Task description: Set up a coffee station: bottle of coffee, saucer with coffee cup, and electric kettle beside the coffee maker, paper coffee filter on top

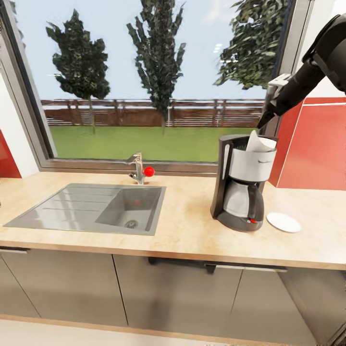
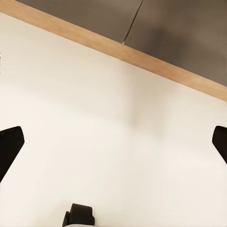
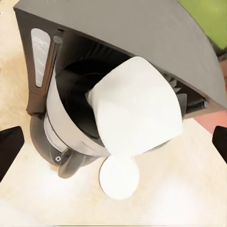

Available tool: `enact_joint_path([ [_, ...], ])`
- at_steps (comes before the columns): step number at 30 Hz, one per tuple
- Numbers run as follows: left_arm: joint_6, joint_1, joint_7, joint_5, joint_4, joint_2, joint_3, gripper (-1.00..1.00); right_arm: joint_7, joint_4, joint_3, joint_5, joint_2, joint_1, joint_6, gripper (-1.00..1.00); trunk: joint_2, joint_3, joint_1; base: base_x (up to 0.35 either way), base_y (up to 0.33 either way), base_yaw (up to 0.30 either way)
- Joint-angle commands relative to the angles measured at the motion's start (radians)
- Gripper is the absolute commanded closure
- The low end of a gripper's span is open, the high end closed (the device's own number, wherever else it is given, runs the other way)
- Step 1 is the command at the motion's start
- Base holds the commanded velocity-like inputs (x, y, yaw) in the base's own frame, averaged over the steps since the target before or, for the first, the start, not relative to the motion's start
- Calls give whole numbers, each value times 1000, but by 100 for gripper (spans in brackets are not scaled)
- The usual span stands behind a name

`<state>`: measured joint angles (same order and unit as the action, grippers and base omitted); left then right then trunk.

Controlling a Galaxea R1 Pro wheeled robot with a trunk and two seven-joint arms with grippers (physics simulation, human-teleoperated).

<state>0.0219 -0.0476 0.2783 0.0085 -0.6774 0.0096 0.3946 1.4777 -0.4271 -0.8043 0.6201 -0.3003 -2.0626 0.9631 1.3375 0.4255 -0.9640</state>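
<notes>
Hovering open-jawed, right pincer (image 1: 267,115) just above the paper coffee filter (image 1: 259,142), leaning in the coffee maker (image 1: 240,187) on the counter (image 1: 187,226). Lying just right: saucer (image 1: 283,222). Waiting spread and low: left pincer (image 2: 113,142).

This is a home kitchen. A long pale wood-look countertop (image 1: 192,230) runs over glossy grey cabinet doors (image 1: 62,283), with a steel sink (image 1: 91,207) and drainer set into its left part and a tap (image 1: 138,169) with a red knob at its back edge. A coffee maker (image 1: 240,185) stands toward the right, a white saucer (image 1: 283,222) just beside it. Behind, a wide window (image 1: 158,81) looks onto a lawn, trees and a fence; red wall panels (image 1: 315,149) flank it.
</notes>
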Motion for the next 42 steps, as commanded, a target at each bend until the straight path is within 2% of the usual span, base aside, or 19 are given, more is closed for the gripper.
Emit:
enact_joint_path([
  [1,1,0,6,1,-1,0,3,-100,9,-3,0,9,-1,-1,9,-100,1,1,0,-191,0,0],
  [8,1,0,6,1,-1,0,3,-100,11,-50,25,8,-7,-1,9,-100,1,1,0,-135,0,0],
  [9,1,0,6,1,-1,0,3,-100,11,-55,33,7,-9,-1,9,-100,1,1,0,-122,0,0],
  [10,1,0,6,1,-1,0,3,-100,13,-66,70,7,-16,-1,9,-100,1,1,0,-128,0,0],
  [15,1,0,6,1,-1,0,3,-100,14,-72,93,7,-21,-1,9,-100,1,1,0,-65,0,0],
  [17,1,0,6,1,-1,0,3,-100,15,-74,103,6,-35,-1,9,-100,1,1,0,-181,0,0],
  [32,1,0,6,1,-1,0,3,-100,14,-77,112,4,-35,-1,10,-100,1,1,0,-282,0,0],
  [34,1,0,6,1,-1,0,3,-100,13,-82,142,4,-35,-1,11,-100,1,1,0,-49,0,0],
  [35,1,1,6,1,-1,0,3,-100,11,-91,228,4,-34,-1,11,-100,1,1,0,-18,0,0],
  [36,1,1,6,1,-1,0,3,-100,11,-93,256,4,-34,-1,11,-100,1,1,0,-14,0,0],
  [38,1,0,6,1,-1,0,3,-100,8,-98,374,4,-29,-1,20,-100,1,1,0,-7,0,0],
  [42,1,1,6,2,-3,0,3,-100,7,-99,456,-1,-20,1,25,-100,1,1,0,-3,0,0],
])
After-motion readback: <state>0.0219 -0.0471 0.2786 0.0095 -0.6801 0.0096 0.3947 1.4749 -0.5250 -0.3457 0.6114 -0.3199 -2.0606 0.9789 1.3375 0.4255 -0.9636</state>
